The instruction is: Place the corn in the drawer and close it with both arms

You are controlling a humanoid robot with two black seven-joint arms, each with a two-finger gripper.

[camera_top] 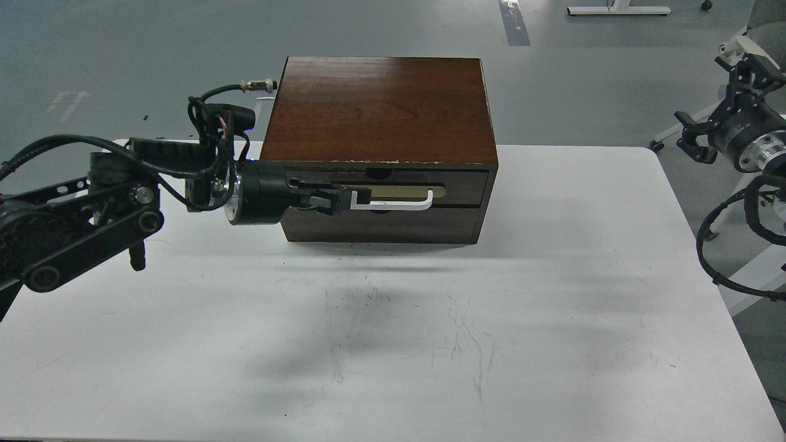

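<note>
The dark brown drawer (454, 184) sits pushed in, flush with the front of its wooden cabinet (384, 104) at the back middle of the table. Its white bar handle (399, 205) shows on the tan plate. The corn is not in view. My left gripper (336, 201) reaches in from the left, level with the drawer front, its tips at the left end of the handle. Its dark fingers cannot be told apart. My right gripper (715, 104) is raised off the table's right side, open and empty.
The white table (393, 344) carries only the cabinet; its front half has scuff marks. The plain lower panel (393, 226) lies under the drawer. A cable with a metal plug (258, 86) loops above my left wrist. Grey floor lies beyond.
</note>
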